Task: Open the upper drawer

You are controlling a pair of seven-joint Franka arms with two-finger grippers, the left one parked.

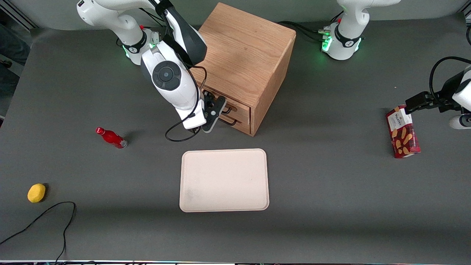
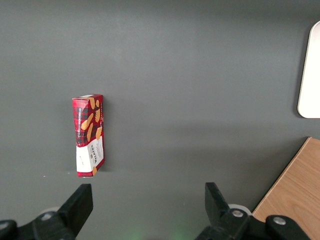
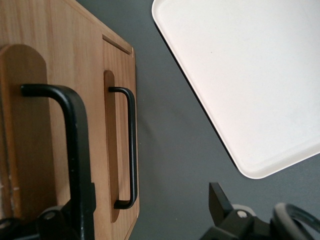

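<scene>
The oak cabinet (image 1: 245, 55) stands at the back middle of the table, its two drawers facing the working arm's end. The upper drawer (image 1: 241, 106) looks pushed in, flush with the lower one. Its black bar handle (image 3: 76, 145) shows large and close in the right wrist view, with the lower drawer's handle (image 3: 131, 145) farther off. My gripper (image 1: 215, 110) (image 3: 148, 215) hangs right in front of the drawer fronts and is open. One fingertip (image 3: 219, 200) stands over the bare table. The upper handle runs close past the other finger, and I see no contact.
A cream tray (image 1: 224, 180) lies nearer the front camera than the cabinet. A red bottle (image 1: 111, 137) and a yellow ball-like thing (image 1: 36, 193) sit toward the working arm's end. A red biscuit box (image 1: 402, 131) lies toward the parked arm's end. A black cable (image 1: 44, 217) trails by the front edge.
</scene>
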